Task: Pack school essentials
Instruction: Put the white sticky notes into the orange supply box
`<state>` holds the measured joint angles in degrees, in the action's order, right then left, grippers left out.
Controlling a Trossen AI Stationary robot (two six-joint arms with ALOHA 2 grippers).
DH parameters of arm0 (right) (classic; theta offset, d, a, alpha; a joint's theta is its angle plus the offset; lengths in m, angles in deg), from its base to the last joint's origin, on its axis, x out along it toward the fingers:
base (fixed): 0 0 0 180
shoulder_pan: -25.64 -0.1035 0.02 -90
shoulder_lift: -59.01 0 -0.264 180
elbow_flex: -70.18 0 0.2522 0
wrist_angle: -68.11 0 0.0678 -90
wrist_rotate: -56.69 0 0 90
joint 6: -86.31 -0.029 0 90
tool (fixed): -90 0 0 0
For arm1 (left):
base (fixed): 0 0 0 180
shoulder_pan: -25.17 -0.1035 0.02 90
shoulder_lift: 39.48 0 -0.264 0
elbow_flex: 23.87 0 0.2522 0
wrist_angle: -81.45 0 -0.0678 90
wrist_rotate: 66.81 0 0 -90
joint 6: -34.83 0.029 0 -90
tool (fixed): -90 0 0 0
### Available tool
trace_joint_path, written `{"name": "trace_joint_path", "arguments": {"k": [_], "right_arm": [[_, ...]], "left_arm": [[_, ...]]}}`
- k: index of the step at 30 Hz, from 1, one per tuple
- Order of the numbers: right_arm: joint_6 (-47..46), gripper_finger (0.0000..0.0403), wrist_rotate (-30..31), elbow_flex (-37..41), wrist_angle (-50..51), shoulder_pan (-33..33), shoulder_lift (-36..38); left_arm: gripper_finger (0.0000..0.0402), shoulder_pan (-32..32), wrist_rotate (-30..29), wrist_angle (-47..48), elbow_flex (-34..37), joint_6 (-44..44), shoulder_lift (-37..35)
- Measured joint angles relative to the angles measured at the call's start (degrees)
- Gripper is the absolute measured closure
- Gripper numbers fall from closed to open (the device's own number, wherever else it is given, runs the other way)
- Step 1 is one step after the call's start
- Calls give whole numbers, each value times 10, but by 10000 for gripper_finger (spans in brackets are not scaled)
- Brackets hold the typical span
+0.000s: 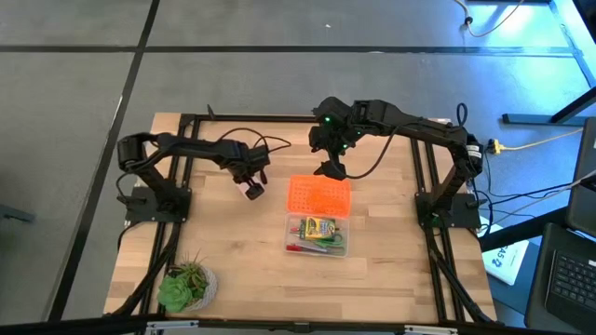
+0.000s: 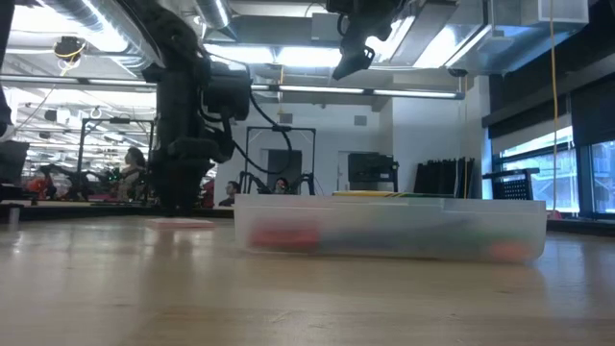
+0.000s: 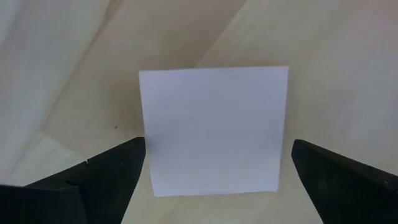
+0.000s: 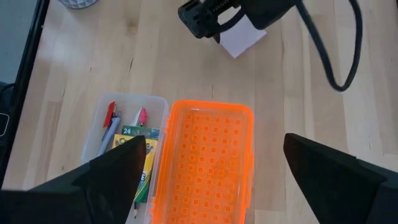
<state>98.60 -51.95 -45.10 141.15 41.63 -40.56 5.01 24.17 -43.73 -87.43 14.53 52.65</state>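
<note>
Pink note pad (image 3: 213,129) lies flat on the table (image 1: 233,270) at ten o'clock from the clear box (image 1: 318,234), half hidden from above by the left gripper (image 1: 253,186), fingers spread astride it; right gripper (image 1: 330,168) hovers spread over the orange lid (image 4: 208,163).

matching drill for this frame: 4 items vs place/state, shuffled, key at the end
Things:
1. note pad
2. orange lid
3. crayon box
4. potted plant

Places or states:
A. inside the clear box
B. table's near left corner
C. flat on the table between the open left gripper fingers
D. swung open beside the box, under the open right gripper

Pairs: 1-C, 2-D, 3-A, 4-B
</note>
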Motion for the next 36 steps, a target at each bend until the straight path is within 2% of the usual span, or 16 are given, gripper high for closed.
{"name": "trace_joint_path", "arguments": {"k": [7,27,36], "right_arm": [[0,22,0,0,-4,0,0],[0,22,0,0,-23,0,0],[0,22,0,0,-25,0,0]], "left_arm": [[2,1,5,-17,-2,-1,28],[6,22,-30,-16,-1,-7,30],[57,26,-33,-18,0,-6,30]]}}
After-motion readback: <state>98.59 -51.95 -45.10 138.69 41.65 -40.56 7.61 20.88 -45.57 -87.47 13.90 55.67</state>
